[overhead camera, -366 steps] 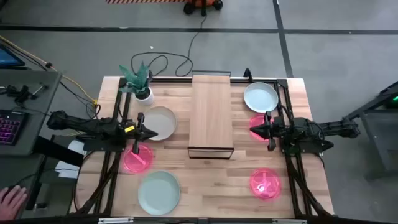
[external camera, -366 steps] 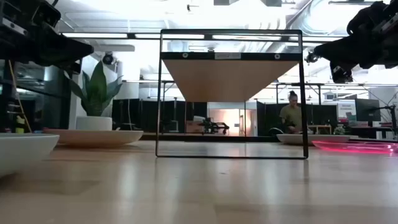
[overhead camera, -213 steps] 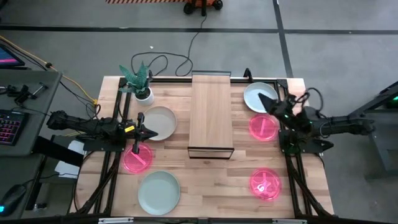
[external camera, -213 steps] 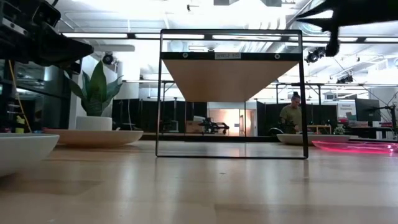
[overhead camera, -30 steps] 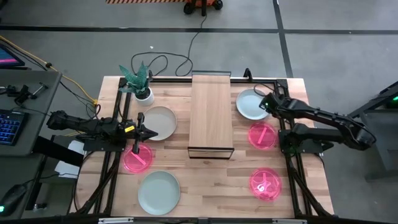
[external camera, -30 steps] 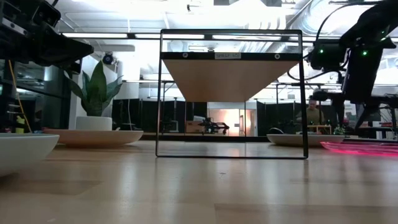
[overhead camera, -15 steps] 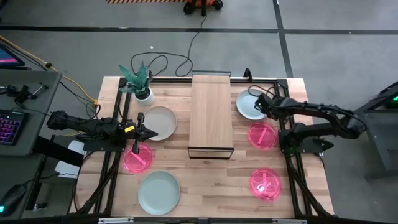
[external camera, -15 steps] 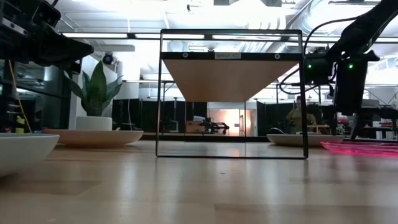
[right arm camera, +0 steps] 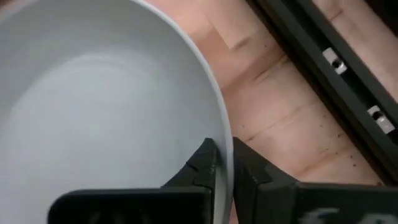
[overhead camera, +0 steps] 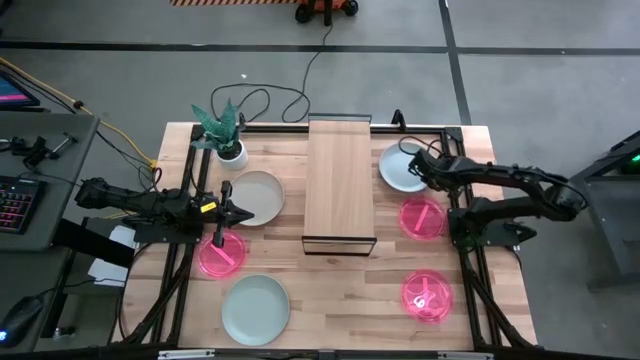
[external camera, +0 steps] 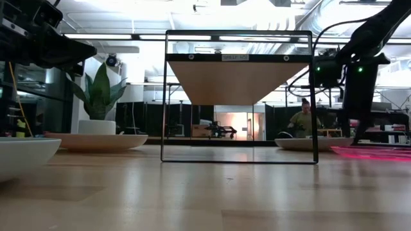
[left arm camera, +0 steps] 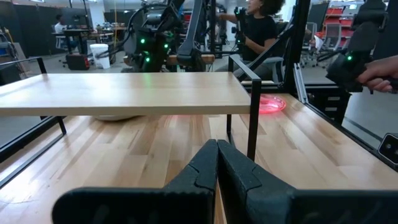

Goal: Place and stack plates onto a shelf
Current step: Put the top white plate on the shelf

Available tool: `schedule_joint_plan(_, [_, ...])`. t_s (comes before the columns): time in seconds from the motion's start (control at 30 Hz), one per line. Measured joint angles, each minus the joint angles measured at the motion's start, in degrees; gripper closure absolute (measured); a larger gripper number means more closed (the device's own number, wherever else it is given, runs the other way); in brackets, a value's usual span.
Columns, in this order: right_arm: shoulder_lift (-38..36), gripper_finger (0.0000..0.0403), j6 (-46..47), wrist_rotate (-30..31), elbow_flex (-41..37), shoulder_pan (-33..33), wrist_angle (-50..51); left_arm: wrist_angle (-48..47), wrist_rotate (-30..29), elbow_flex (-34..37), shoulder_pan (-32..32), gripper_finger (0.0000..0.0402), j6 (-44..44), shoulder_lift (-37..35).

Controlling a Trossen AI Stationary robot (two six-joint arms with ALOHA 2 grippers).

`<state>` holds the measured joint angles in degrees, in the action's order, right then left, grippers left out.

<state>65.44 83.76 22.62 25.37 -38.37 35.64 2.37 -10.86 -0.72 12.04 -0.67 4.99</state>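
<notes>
The shelf (overhead camera: 340, 185) stands in the middle of the table. Left of it lie two pale plates (overhead camera: 256, 197) (overhead camera: 255, 308) and a pink plate (overhead camera: 221, 256). Right of it lie a pale plate (overhead camera: 403, 167) and two pink plates (overhead camera: 422, 218) (overhead camera: 427, 296). My right gripper (overhead camera: 421, 168) is down at the right rim of the far pale plate and shut on it. That plate lies flat on the table (external camera: 308, 143). My left gripper (overhead camera: 224, 213) hangs shut above the table, between the left pale plate and the pink one. My right gripper (right arm camera: 225, 149) has the far right pale plate by its rim (right arm camera: 221, 121), on the side toward the table's right edge. One finger (right arm camera: 205, 163) is inside the plate and the other is outside. The fingers come down from above. The plate's bottom rests on the table.
A small potted plant (overhead camera: 229, 140) stands at the far left corner. Black frame rails (overhead camera: 462, 190) run along both sides of the table. Cables lie beyond the far edge. A person (external camera: 302, 119) is in the room behind. Bare wood lies near the shelf's front.
My right gripper has come down and toward the table's far edge, onto the right rim of the far pale plate. The plate has shifted a little toward the shelf. The left arm has kept still.
</notes>
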Motion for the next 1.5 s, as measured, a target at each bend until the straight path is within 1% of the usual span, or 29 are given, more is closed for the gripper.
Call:
schedule_joint_plan(0.1, [-4.78, 0.04, -0.19, 1.73, 0.01, -0.12, 0.21, 0.0, -0.01, 0.0, 0.01, 0.0401, 0.0, 0.0])
schedule_joint_plan(0.37, [-21.16, 0.0403, -0.25, 5.85, 0.01, -1.57, 1.44, 0.0, -0.01, -0.01, -0.01, 0.0401, 0.0, 0.0])
schedule_joint_plan(0.47, [-26.23, 0.0403, -0.74, 7.67, 0.42, -2.0, 1.87, 0.0, 0.01, 0.01, 0.01, 0.0401, 0.0, 0.0])
schedule_joint_plan(0.57, [-28.83, 0.0403, -5.06, 8.83, 3.29, -2.5, 1.72, 0.0, 0.0, -0.02, 0.01, 0.0401, 0.0, -0.01])
schedule_joint_plan(0.67, [-28.95, 0.0403, -13.22, 7.82, 7.8, -2.54, -2.57, 0.0, -0.01, -0.02, 0.01, 0.0401, 0.0, 0.01])
schedule_joint_plan(0.73, [-27.63, 0.0403, -20.02, 4.5, 11.37, -2.36, -7.43, 0.0, 0.0, 0.0, -0.01, 0.0401, 0.0, -0.01])
schedule_joint_plan(0.8, [-24.87, 0.0403, -25.72, -1.1, 15.7, -1.77, -11.39, 0.0, -0.01, -0.01, 0.0, 0.0401, 0.0, 0.0])
schedule_joint_plan(0.83, [-22.9, 0.0403, -27.77, -3.79, 18.25, -1.32, -11.81, 0.0, 0.0, 0.0, 0.0, 0.0401, 0.0, -0.02])
schedule_joint_plan(0.97, [-12.5, 0.0403, -35.08, -13.54, 28.53, 1.39, -8.45, 0.0, -0.01, -0.01, 0.01, 0.0401, 0.0, -0.02])
schedule_joint_plan(1.03, [-6.44, 0.0403, -37.93, -17.26, 33.17, 3.17, -5.72, 0.0, 0.01, -0.02, 0.0, 0.0401, 0.0, -0.01])
schedule_joint_plan(1.17, [4.4, 0.0403, -41.06, -19.52, 39.82, 6.66, -2.58, -0.01, 0.0, -0.01, 0.0, 0.0401, 0.0, 0.01])
schedule_joint_plan(1.27, [10.22, 0.0403, -41.28, -19.62, 42.51, 7.89, -1.38, 0.0, -0.01, -0.02, -0.01, 0.0401, 0.0, 0.01])
schedule_joint_plan(1.37, [13.51, 0.0403, -40.23, -19.72, 43.28, 8.0, -1.54, 0.0, -0.01, 0.0, -0.01, 0.0401, 0.0, 0.01])
schedule_joint_plan(1.5, [15.76, 0.0403, -38.06, -19.68, 43.27, 7.63, -1.07, 0.0, -0.01, -0.02, -0.01, 0.0401, 0.0, -0.01])
